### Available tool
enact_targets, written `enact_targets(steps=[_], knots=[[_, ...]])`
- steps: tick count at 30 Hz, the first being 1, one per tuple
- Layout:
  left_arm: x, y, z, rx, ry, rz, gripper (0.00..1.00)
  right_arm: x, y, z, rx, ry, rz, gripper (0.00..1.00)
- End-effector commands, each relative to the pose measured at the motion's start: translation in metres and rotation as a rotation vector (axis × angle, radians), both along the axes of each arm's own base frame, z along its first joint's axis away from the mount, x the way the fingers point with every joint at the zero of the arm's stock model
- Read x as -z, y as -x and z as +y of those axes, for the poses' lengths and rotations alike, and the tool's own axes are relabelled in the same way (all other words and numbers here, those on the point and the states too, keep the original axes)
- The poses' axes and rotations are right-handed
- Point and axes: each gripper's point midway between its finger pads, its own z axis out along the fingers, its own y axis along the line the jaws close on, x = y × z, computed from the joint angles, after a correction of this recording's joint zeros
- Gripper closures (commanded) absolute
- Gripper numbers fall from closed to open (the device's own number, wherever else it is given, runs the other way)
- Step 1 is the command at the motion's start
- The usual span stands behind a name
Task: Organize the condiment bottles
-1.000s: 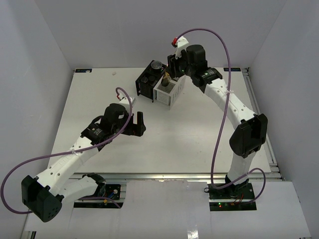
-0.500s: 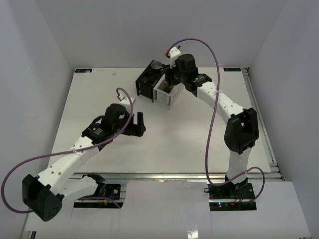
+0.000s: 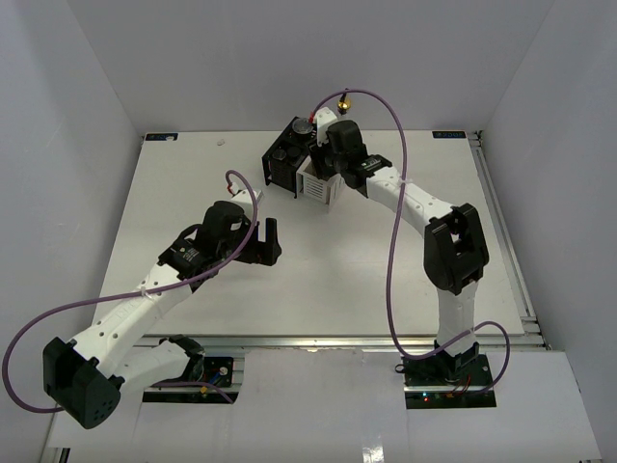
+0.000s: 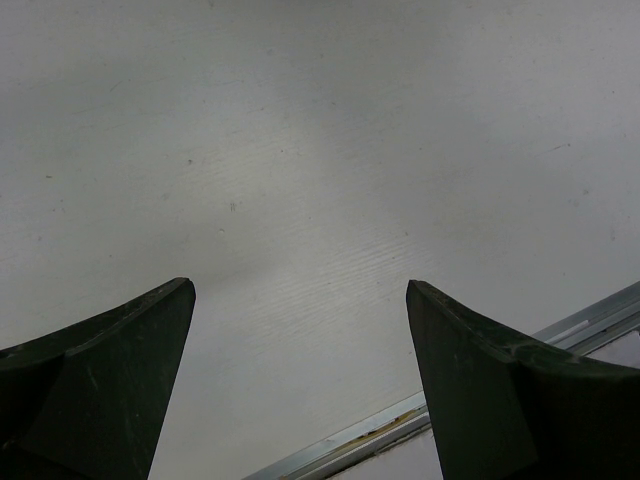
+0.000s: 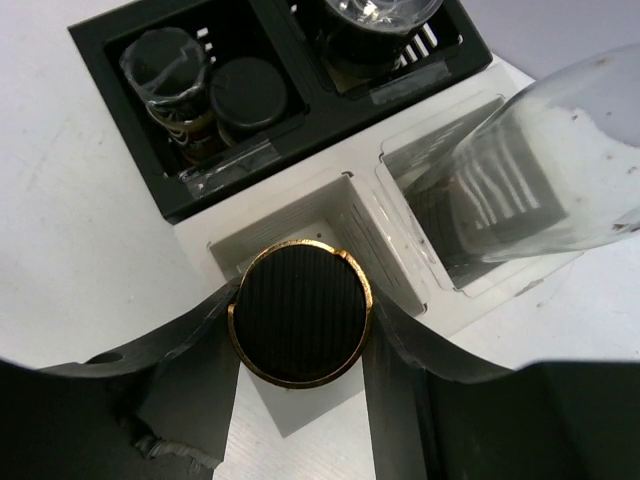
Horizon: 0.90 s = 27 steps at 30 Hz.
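My right gripper (image 5: 300, 300) is shut on a bottle with a round black, brass-rimmed lid (image 5: 300, 330). It holds the bottle upright at the near compartment of the white slatted rack (image 5: 400, 260). A tall clear bottle (image 5: 560, 160) leans in the rack's other compartment. The black rack (image 5: 110, 50) holds a dark-lidded jar (image 5: 247, 92), a wrapped-lid jar (image 5: 165, 60) and a shiny-lidded one (image 5: 375, 15). In the top view my right gripper (image 3: 324, 159) is over the white rack (image 3: 316, 188). My left gripper (image 3: 273, 241) is open and empty above bare table (image 4: 298, 290).
The black rack (image 3: 281, 166) and the white rack stand side by side at the back middle of the white table (image 3: 193, 183). The table's metal front edge (image 4: 380, 430) shows just past my left fingers. White walls close in the sides and back.
My right gripper has moved down with the black-lidded bottle, from above the white rack toward its near compartment. The left arm has not moved.
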Motion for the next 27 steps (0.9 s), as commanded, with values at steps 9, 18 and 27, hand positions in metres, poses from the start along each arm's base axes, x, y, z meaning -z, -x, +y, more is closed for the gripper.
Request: enact_targets(steps=[9,18,27], knots=[[-0.002,0.001,0.002,0.0,-0.001,-0.018,0.02,-0.003,-0.014,-0.003,0.054,-0.024,-0.078,0.38],[-0.007,-0.001,-0.001,-0.005,0.015,-0.02,0.02,-0.034,-0.01,-0.011,0.074,-0.033,-0.115,0.2],[-0.055,-0.012,-0.006,-0.037,0.066,-0.074,0.02,-0.097,0.038,-0.047,0.092,-0.031,-0.125,0.01]])
